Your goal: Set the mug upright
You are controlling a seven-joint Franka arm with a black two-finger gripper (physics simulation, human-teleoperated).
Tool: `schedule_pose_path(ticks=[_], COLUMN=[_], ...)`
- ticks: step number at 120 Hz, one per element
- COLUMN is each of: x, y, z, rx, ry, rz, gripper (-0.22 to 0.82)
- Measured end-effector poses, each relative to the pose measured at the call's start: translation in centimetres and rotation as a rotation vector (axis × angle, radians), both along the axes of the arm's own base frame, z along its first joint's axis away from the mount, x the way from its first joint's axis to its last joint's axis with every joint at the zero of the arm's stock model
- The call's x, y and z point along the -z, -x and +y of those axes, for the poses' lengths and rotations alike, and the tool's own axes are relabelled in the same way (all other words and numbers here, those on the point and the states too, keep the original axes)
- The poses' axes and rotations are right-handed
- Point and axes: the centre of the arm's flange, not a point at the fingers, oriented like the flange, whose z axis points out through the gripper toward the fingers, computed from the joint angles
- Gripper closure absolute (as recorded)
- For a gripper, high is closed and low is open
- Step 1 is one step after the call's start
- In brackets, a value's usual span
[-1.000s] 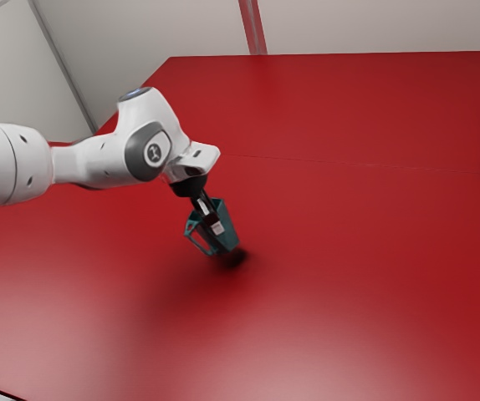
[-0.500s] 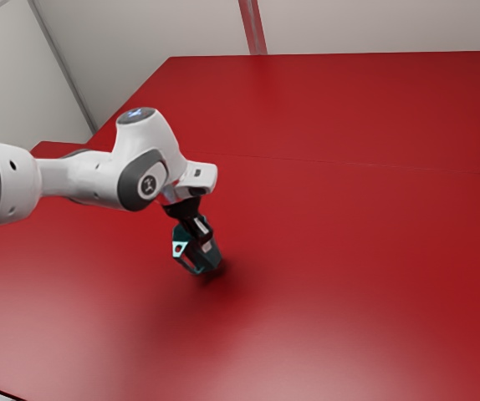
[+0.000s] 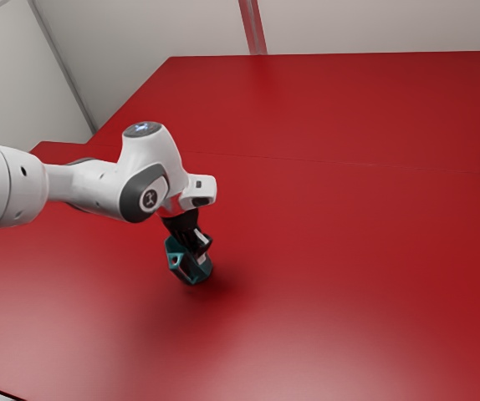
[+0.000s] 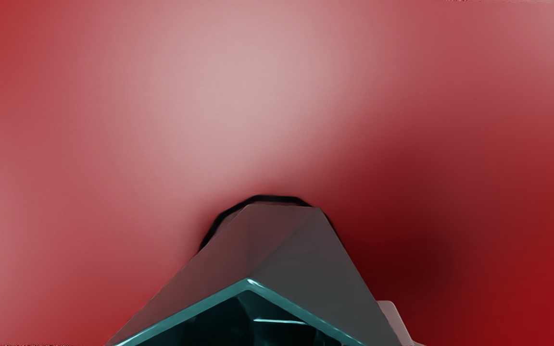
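The mug (image 3: 188, 271) is teal and faceted, with a dark hollow inside. It is held in the gripper (image 3: 201, 251), leaning, its handle toward the exterior view's left, low at the red table (image 3: 349, 251); whether it touches is unclear.

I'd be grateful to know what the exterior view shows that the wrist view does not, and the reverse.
Exterior view: the white jointed robot arm, the pale wall and the far edge of the glossy red table.
Wrist view: a look past the bright teal rim into the mug's dark interior.
Both: the faceted teal mug and part of the tabletop.
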Motion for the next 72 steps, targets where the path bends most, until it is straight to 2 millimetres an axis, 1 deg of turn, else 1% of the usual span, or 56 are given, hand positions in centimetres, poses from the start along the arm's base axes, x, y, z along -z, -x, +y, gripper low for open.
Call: schedule_pose_path(ticks=[4,23,35,49,59,64,72], x=[0.0,-0.4,-1.1,-2.7,-4.6,-5.8,-7.7], y=[0.0,-0.1,-0.1,-0.1,0.0,0.0,0.1], z=[0.0,0.7,1.0,1.2,1.1,0.5,-1.3], rx=[-0.009,-0.052,-0.072,-0.091,-0.098,-0.091,-0.063], ry=[0.0,0.003,0.002,-0.002,-0.007,-0.009,-0.011], rz=[-0.001,-0.01,-0.022,-0.047,-0.071,-0.083,-0.101], gripper=[0.76,0.41,0.25,0.15,0.1,0.08,0.06])
